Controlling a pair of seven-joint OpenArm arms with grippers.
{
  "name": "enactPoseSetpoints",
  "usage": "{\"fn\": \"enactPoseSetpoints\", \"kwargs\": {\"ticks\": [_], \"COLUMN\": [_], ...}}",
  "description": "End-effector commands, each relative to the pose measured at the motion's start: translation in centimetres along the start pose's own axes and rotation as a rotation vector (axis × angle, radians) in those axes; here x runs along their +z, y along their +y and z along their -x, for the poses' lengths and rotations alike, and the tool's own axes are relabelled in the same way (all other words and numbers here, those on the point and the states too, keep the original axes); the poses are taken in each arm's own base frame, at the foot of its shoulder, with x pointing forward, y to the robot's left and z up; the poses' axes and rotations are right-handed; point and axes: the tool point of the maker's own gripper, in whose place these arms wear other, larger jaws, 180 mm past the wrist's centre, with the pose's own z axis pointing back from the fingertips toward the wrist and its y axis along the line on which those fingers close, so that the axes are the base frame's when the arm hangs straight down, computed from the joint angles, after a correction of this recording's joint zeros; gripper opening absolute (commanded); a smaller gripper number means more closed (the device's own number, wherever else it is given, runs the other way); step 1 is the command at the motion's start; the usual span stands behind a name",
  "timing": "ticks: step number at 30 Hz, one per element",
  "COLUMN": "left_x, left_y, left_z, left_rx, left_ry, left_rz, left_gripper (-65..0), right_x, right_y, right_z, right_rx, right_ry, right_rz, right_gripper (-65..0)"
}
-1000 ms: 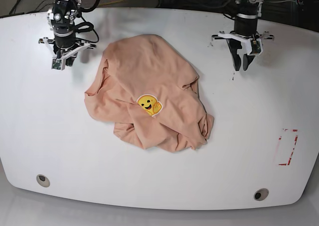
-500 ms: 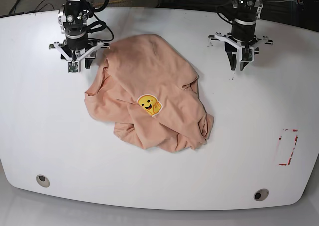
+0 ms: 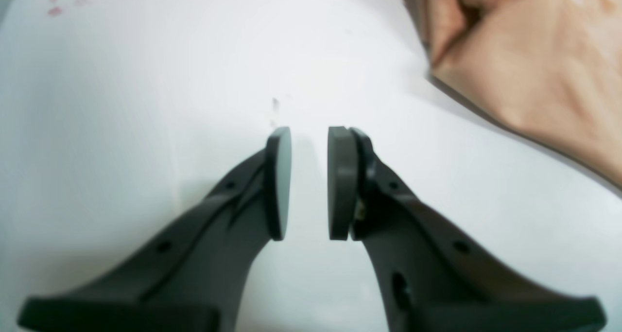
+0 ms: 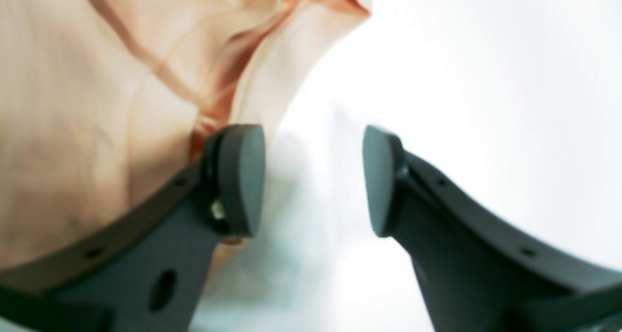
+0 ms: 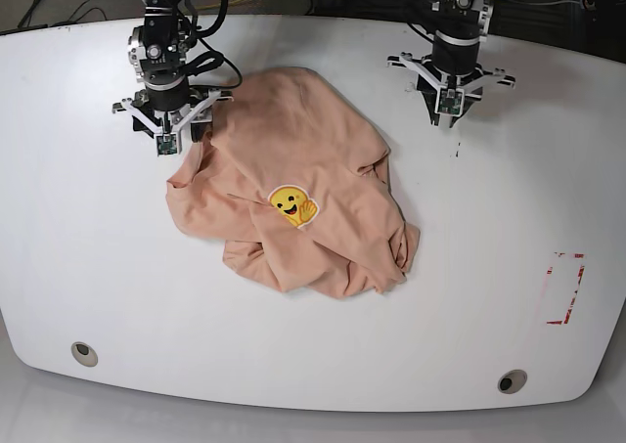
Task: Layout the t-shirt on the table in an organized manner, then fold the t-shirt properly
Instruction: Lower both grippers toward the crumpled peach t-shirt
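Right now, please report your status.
Right tool open at t-shirt edge, empty. Left tool slightly open, empty, over bare table. T-shirt crumpled. Nothing in the way.

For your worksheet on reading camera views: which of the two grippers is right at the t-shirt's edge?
The right gripper: one open finger overlaps the t-shirt. The left gripper sits over bare table, apart from the cloth.

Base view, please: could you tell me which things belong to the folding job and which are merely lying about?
Job: peach-pink t-shirt, crumpled; white table.
Lying about: two grommet holes, red rectangle mark.
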Motion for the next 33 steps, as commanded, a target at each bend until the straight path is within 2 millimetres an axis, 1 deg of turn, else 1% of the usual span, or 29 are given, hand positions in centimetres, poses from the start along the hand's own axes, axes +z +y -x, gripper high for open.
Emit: {"fn": "enactPoseSetpoints", "kwargs": {"ticks": [1, 6, 8, 10, 14, 18, 20, 24, 26, 28, 30, 33], "left_x": [0.2, 0.3, 0.2, 0.2, 0.0, -0.6, -1.1, -2.2, -3.1, -4.0, -5.2, -6.6], "left_y": [-0.9, -2.7, -3.0, -2.6, -2.4, -1.7, -0.2, 0.7, 1.1, 1.6, 2.4, 3.3], "left_z": [-1.0, -0.9, -1.0, -1.5, -2.1, -3.2, -4.3, -5.6, -6.5, -6.9, -7.9, -8.6], "left_rx": [0.051, 0.142, 0.166, 0.185, 0.217, 0.218, 0.226, 0.264, 0.286, 0.309, 0.313, 0.326], "left_ry": [-0.040, -0.037, -0.039, -0.061, -0.078, -0.116, -0.150, -0.181, -0.200, -0.207, -0.228, -0.238], "left_rz": [0.015, 0.051, 0.052, 0.038, 0.027, 0.015, -0.012, -0.013, -0.007, 0.000, 0.006, 0.010], "left_gripper": [-55.1, -55.9, -55.7, -55.9, -56.3, -56.4, -57.0, -56.3, -55.9, -55.5, -55.3, -55.2], "right_x": [0.6, 1.8, 2.2, 2.5, 2.9, 3.0, 3.3, 3.4, 3.3, 3.2, 2.9, 2.7], "right_y": [-1.3, -3.2, -3.7, -3.8, -3.3, -2.8, -2.8, -3.1, -3.2, -3.0, -2.8, -2.1], "right_z": [-1.1, -1.6, -1.9, -2.1, -2.0, -1.7, -1.7, -1.6, -1.5, -1.5, -2.4, -2.7], "right_rx": [-0.007, -0.085, -0.102, -0.105, -0.104, -0.086, -0.073, -0.068, -0.067, -0.065, -0.091, -0.098], "right_ry": [-0.046, -0.076, -0.088, -0.098, -0.097, -0.093, -0.092, -0.093, -0.092, -0.090, -0.117, -0.124], "right_rz": [0.030, 0.061, 0.068, 0.068, 0.053, 0.039, 0.038, 0.038, 0.039, 0.028, 0.010, -0.020], "right_gripper": [-33.3, -35.6, -36.5, -38.0, -43.8, -50.3, -50.1, -45.9, -44.7, -44.4, -46.5, -49.3]}}
